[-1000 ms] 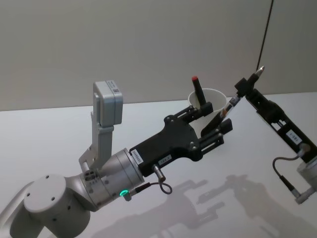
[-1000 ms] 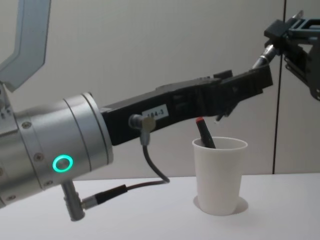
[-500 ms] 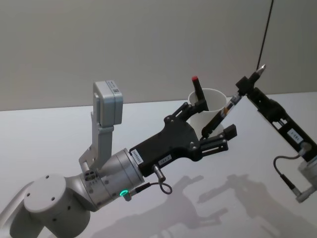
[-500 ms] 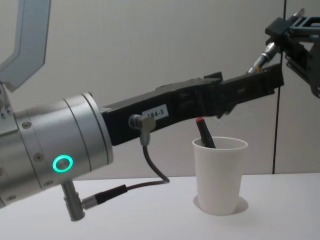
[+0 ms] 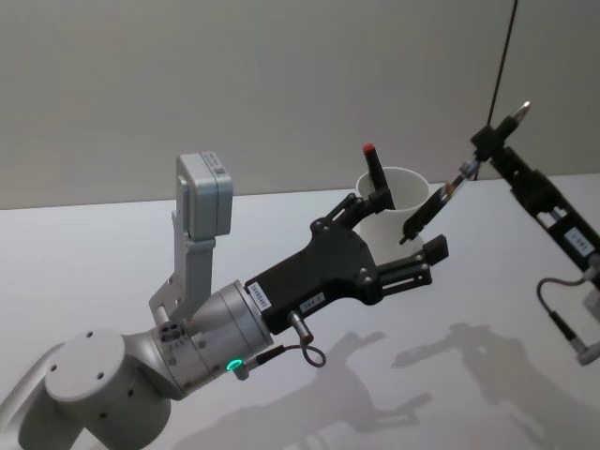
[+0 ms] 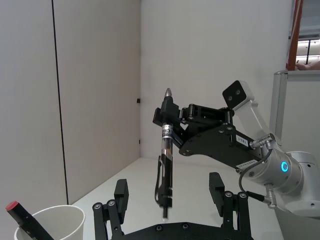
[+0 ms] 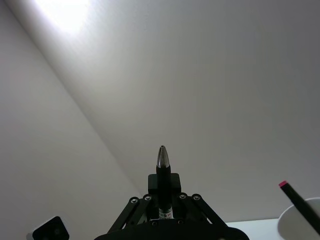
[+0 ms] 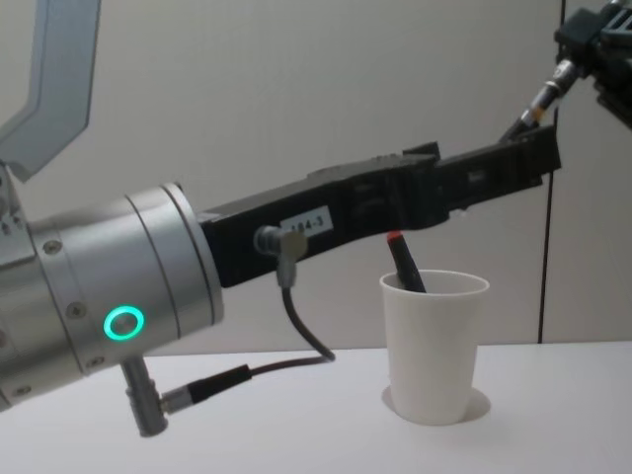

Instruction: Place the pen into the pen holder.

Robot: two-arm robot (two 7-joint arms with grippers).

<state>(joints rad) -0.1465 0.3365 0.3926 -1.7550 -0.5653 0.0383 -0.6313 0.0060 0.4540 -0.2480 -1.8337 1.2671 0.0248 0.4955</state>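
One pen (image 5: pixel 441 194), raised rightward by right gripper (image 5: pixel 487 142), clears left gripper (image 5: pixel 405 230)

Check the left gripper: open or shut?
Open. The left gripper's fingers stand spread, clear of the pen, which the right gripper holds above them.

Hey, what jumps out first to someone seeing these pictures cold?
The right hand, raised at the far right, grips a black pen slanting down toward the open left hand. Just behind stands the white paper cup on the table, a red-tipped marker already in it.
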